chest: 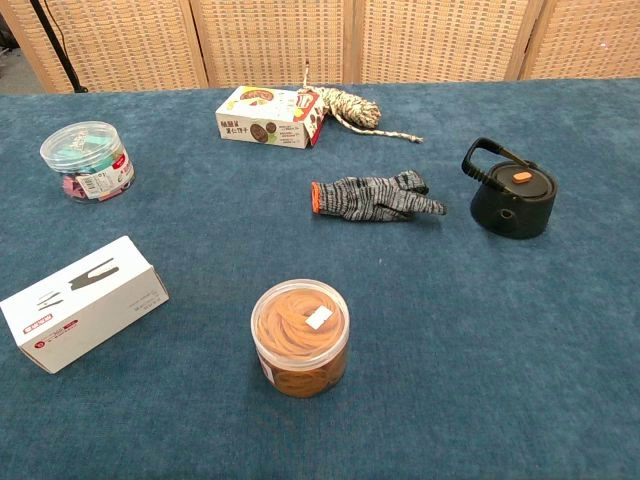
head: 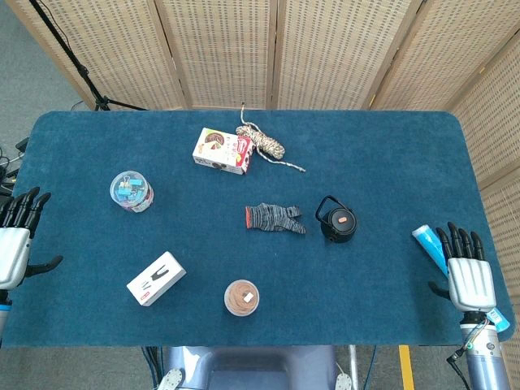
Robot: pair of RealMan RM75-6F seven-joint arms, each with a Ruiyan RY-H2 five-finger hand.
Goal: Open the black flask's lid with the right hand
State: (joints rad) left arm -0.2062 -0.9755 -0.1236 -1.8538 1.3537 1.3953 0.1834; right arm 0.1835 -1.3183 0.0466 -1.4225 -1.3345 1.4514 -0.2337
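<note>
The black flask (head: 338, 223) (chest: 512, 198) stands upright right of the table's centre, with a loop handle and an orange button on its lid. My right hand (head: 465, 272) hovers near the table's right edge, fingers spread and holding nothing, well to the right of the flask. My left hand (head: 14, 239) hovers near the left edge, fingers also spread and empty. The chest view shows neither hand.
A grey knit glove (head: 275, 218) (chest: 375, 197) lies just left of the flask. A blue-white tube (head: 431, 248) lies by my right hand. Also on the table: a snack box (head: 221, 151), a rope bundle (head: 262, 144), a clip jar (head: 131, 191), a white box (head: 155, 278), a rubber-band jar (head: 242, 297).
</note>
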